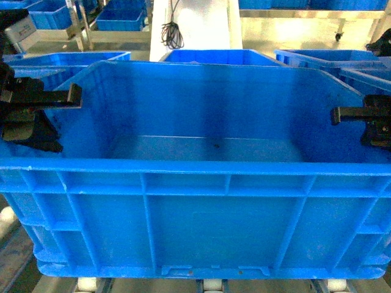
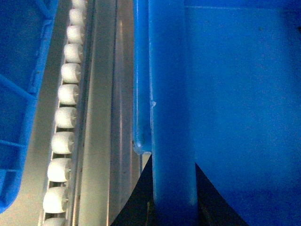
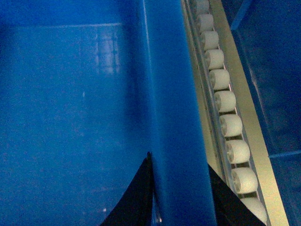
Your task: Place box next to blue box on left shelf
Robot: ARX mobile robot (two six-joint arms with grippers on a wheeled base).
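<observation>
Jaws astride box (image 1: 201, 207) rim, apparently over rollers (image 2: 66, 117)

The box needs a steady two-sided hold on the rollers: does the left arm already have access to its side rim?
Probably yes: the left gripper straddles the box rim, nothing between them.

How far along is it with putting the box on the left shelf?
Mostly done: the box sits on the left shelf rollers, beside another blue box. In hand: left gripper and right gripper straddle its side rims. Left: pushing the box farther back, letting go and pulling back.
</observation>
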